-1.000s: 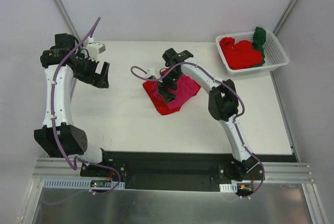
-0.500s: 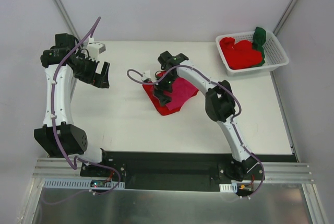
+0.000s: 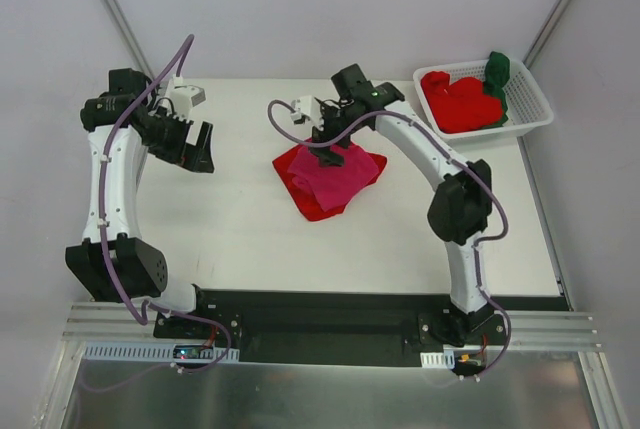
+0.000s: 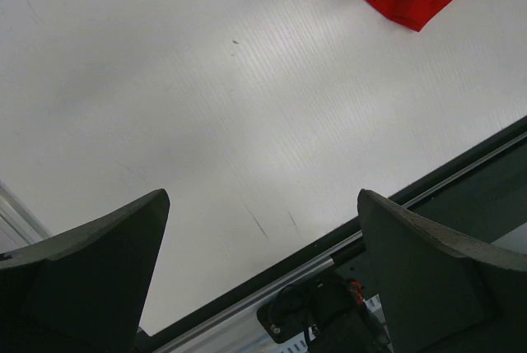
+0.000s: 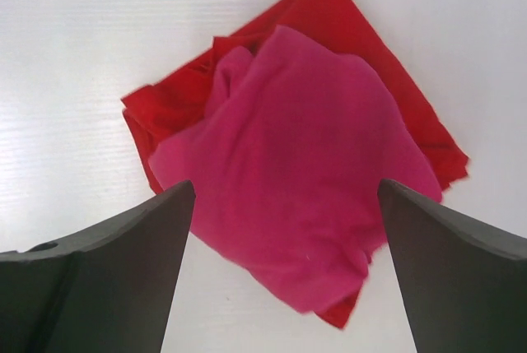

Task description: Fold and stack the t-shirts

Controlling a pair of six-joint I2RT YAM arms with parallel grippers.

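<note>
Across the flat white tabletop [image 3: 230, 239], two gatherings of cloth, well apart.

At the far right corner: a white slotted plastic basket [image 3: 500, 131], holding bright red shirts [image 3: 458, 104] heaped loosely and a dark green shirt [image 3: 498, 74] draped at its far rim. Sits on the right arm's side, so probably calls for that arm once another shirt is wanted.

Near the table's middle: a low two-layer pile, straight beneath the right claw [image 5: 286, 197]. Makes the right arm by far the nearer one. Leaves the left claw [image 4: 262, 205] off toward the table's left side, looking down on bare surface with only a corner of the pile at the edge of its view. Shows both claws spread wide and gripping nothing. Hangs clear above the cloth on the right, by the look of it, with the pile framed between the two dark fingers.

Offers no marked long axis in the pile: roughly square, turned cornerwise to the table's edges.

Bottom layer: a bright red cloth t-shirt [image 5: 346, 16], folded flat, showing as a border along most sides.

Top layer: a magenta-pink cloth t-shirt [image 3: 340, 171], folded to a slightly smaller, softer square, a little rumpled along one edge and reaching almost to the red's edge at one corner. Looks set down but not squared up; may need a nudge to sit true.
</note>
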